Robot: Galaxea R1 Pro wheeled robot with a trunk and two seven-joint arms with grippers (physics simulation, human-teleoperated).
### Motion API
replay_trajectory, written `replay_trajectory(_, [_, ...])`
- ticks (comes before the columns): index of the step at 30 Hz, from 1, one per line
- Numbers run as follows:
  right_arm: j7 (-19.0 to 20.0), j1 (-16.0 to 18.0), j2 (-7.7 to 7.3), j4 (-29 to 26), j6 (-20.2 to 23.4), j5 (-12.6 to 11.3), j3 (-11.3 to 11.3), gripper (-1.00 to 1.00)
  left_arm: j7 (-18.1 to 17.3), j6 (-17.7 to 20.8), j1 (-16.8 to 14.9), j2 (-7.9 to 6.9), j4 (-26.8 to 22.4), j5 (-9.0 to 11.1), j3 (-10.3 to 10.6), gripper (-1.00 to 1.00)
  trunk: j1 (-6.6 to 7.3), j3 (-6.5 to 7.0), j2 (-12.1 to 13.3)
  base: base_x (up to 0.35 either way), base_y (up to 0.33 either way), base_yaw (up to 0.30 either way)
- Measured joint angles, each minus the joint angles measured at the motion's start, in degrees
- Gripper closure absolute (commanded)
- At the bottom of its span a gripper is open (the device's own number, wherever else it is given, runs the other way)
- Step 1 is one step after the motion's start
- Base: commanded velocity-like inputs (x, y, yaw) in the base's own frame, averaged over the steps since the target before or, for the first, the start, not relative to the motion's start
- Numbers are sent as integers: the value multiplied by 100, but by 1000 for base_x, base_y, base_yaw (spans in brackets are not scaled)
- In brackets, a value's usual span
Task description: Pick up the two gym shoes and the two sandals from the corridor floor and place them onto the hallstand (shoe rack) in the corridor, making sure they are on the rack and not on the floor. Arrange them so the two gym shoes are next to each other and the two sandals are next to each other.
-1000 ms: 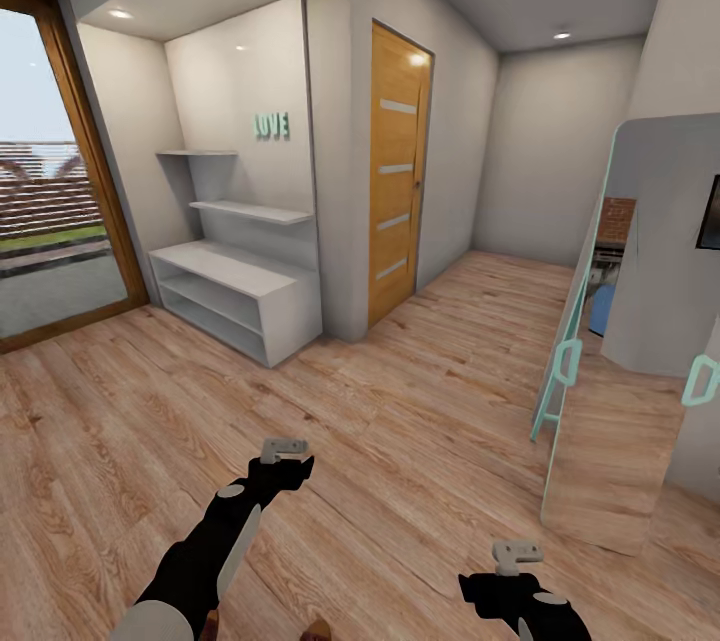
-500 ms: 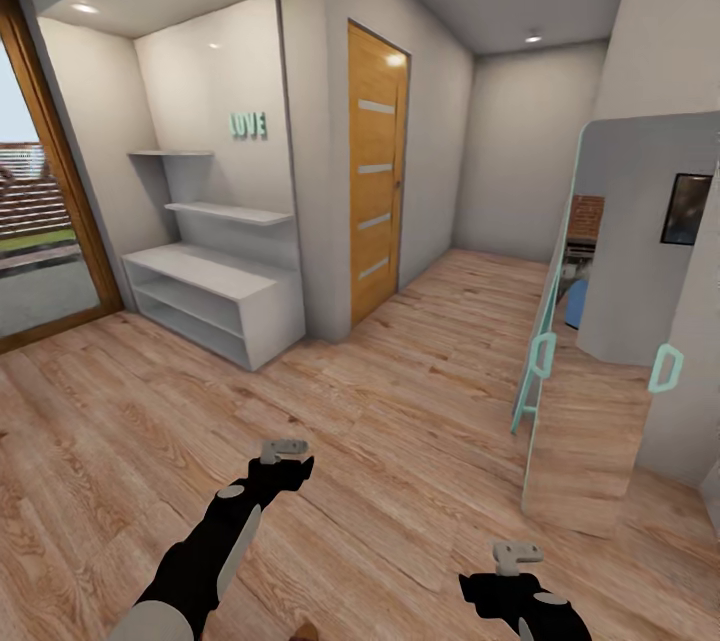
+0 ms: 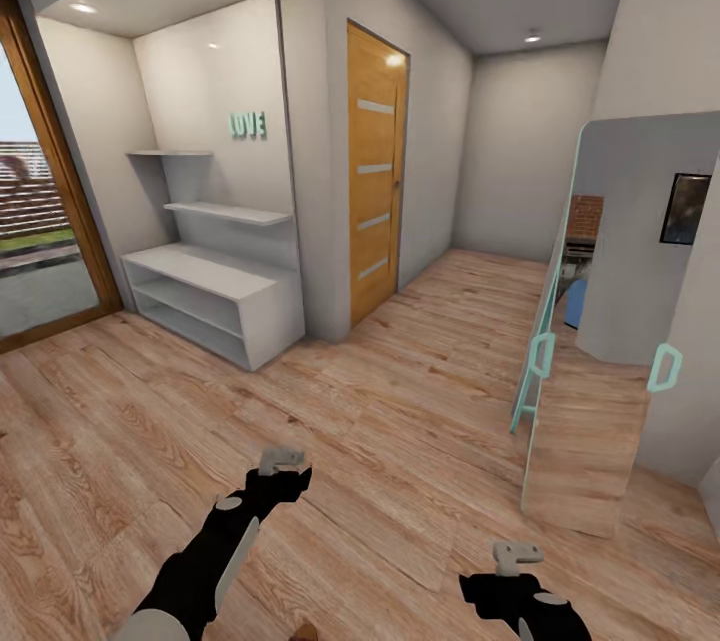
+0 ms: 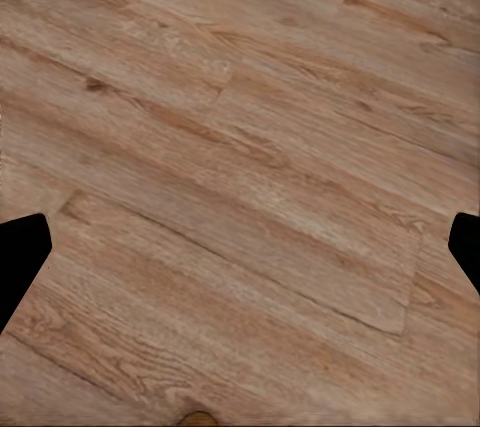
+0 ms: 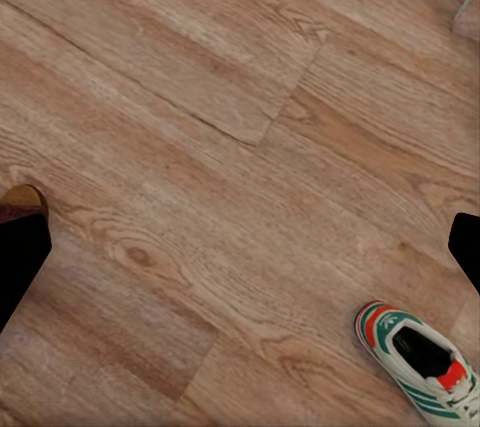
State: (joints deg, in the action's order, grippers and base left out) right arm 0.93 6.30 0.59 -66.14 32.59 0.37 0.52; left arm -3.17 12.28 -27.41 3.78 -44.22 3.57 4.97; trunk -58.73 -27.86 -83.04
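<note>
1 gym shoe (image 5: 420, 357) on floor (image 5: 200, 97).

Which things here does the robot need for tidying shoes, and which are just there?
Needed:
- white lace-up sneaker with green stripes, on the wooden floor
- brown sandal tip
- long low white shoe rack

Just there:
- orange wooden door
- teal "LOVE" letters
- teal-framed mirror

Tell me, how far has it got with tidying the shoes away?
Nothing looks done: the white hallstand has a bare top and shelves. Nothing is in hand either; the left gripper and right gripper both hang open over the wooden floor. One gym shoe lies on the floor, so all the placing remains.
</note>
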Motion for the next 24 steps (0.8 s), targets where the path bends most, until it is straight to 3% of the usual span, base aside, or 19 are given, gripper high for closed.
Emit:
replay_trajectory(6, [-7,35,-1,-9,91,5,16,-100,12,-380,1,-14,675,-6,-30,-100,0,0,0,0,0,0])
replay_trajectory(11, [-1,502,-2,-11,839,-26,22,-100,35,-871,0,-11,964,-8,-22,-100,0,0,0,0,0,0])
replay_trajectory(24, [2,561,-2,-21,978,-31,-12,-100,27,-1355,3,-14,1344,-15,-16,-100,0,-1,0,0,0,0])
